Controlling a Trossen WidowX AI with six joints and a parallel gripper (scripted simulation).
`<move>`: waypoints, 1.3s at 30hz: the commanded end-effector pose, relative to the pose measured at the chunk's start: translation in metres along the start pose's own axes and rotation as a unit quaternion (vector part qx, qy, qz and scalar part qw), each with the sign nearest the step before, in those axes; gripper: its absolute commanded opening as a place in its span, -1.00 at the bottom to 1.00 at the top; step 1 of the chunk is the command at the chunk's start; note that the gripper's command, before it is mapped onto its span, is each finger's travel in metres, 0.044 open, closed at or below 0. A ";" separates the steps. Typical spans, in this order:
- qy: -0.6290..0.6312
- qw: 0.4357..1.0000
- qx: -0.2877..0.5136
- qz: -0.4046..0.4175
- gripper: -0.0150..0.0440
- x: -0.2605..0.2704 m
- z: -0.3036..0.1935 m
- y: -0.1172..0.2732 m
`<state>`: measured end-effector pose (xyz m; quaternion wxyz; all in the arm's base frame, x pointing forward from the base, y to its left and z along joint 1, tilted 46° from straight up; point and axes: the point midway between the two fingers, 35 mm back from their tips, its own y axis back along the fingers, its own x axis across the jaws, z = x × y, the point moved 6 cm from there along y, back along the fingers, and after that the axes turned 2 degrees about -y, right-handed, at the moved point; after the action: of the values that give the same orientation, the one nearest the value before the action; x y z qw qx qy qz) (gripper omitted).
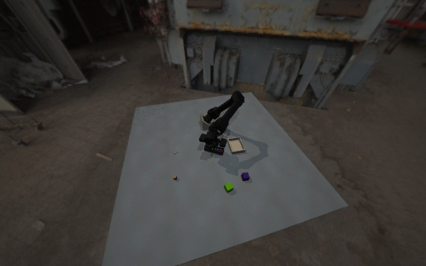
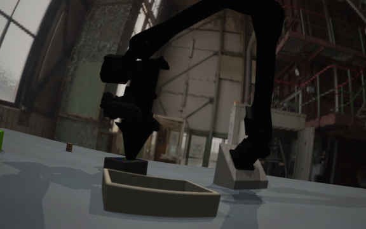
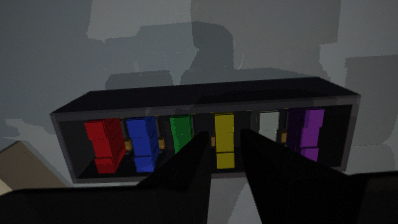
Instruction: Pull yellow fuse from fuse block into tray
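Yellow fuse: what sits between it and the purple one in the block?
In the wrist view, one white fuse stands between the yellow fuse and the purple fuse, each in its own slot of the fuse block.

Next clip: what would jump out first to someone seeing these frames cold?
The row of coloured fuses in the dark fuse block stands out at once: red, blue, green, yellow, white, purple. The gripper hangs just above it, its narrowly parted, empty fingers framing the yellow fuse, which sits in its slot. Next comes the beige tray right beside the block, and the green cube and purple cube farther out on the grey mat.
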<state>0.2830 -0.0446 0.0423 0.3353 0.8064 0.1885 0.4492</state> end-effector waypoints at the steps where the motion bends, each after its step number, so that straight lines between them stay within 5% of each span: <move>1: -0.003 1.000 0.003 0.001 -0.24 0.000 -0.001 -0.005; 18: 0.000 1.000 0.002 0.000 -0.49 0.000 -0.001 -0.003; 39: -0.001 1.000 0.002 -0.001 -0.49 0.000 0.000 0.005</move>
<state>0.2823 -0.0467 0.0446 0.3336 0.8091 0.1876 0.4460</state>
